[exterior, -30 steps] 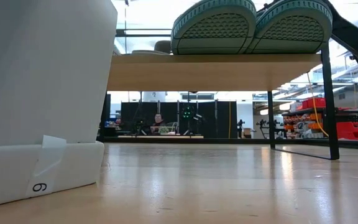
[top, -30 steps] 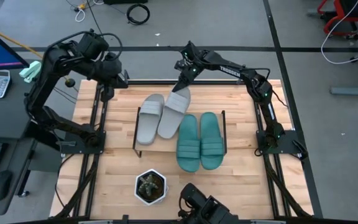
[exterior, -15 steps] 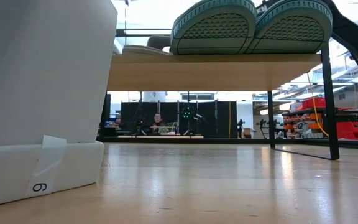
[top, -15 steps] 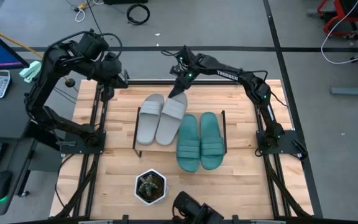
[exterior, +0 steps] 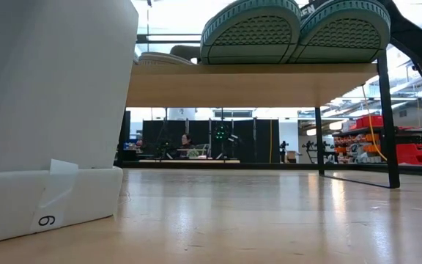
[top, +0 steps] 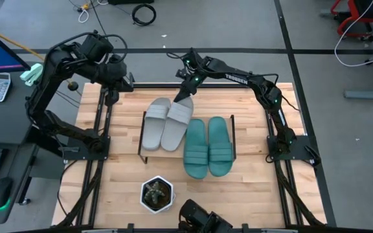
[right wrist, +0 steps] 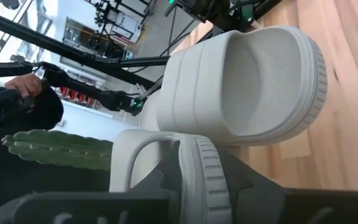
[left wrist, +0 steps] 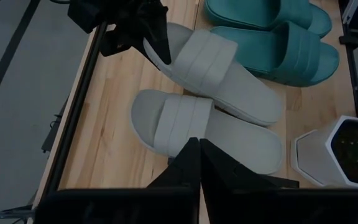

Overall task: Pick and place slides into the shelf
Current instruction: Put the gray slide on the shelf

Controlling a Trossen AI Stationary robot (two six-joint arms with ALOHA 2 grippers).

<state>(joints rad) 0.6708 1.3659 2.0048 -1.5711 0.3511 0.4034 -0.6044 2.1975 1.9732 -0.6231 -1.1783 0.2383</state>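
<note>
Setting the second grey slide down on the shelf: right gripper has its fingers clamped on the slide's toe rim at the far edge of the shelf. In the right wrist view the rim sits pinched between the fingers, so it's a real grip, not just contact.

Where things are: first grey slide lies flat on the shelf's left end. The held one is angled, its heel end pressed against the first one's side, possibly lapping over it; can't tell which. Teal pair sits side by side on the right half, toes overhanging the near edge.

Left gripper is parked over the counter's far-left corner, fingers clenched on nothing.

To do this well, I'd say:
- Swing the heel toward the teal pair before release, so the slide lies parallel, not crossed.
- Lower until the sole is flat on the board, then let go.
- Avoid shoving the first grey one off the left end.
- Lift straight up, clear of the strap.

Potted cactus near the front edge is out of the way.
</note>
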